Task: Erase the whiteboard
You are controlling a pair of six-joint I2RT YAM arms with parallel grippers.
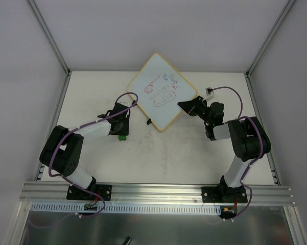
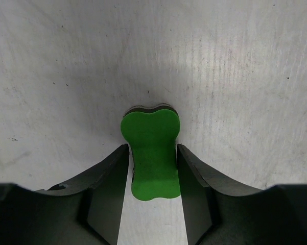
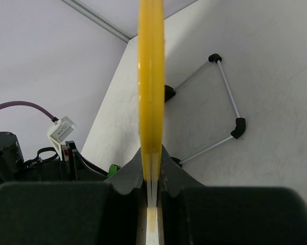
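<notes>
The right jaws clamp the yellow-framed square whiteboard, the left jaws pinch a small green eraser block between them; next, I'd say, carry it boardward

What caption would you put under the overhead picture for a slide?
The right gripper holds the scribbled whiteboard by its edge while the left gripper pinches a green eraser.

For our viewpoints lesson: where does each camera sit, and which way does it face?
Top external: above, behind the robot, looking down on the table; left gripper and right gripper both show.
Left wrist: behind its own fingers, facing down at the table; they grip the green eraser.
Right wrist: behind its own fingers, looking along the edge of the whiteboard they clamp.
Shared: top and right wrist both show the whiteboard.
</notes>
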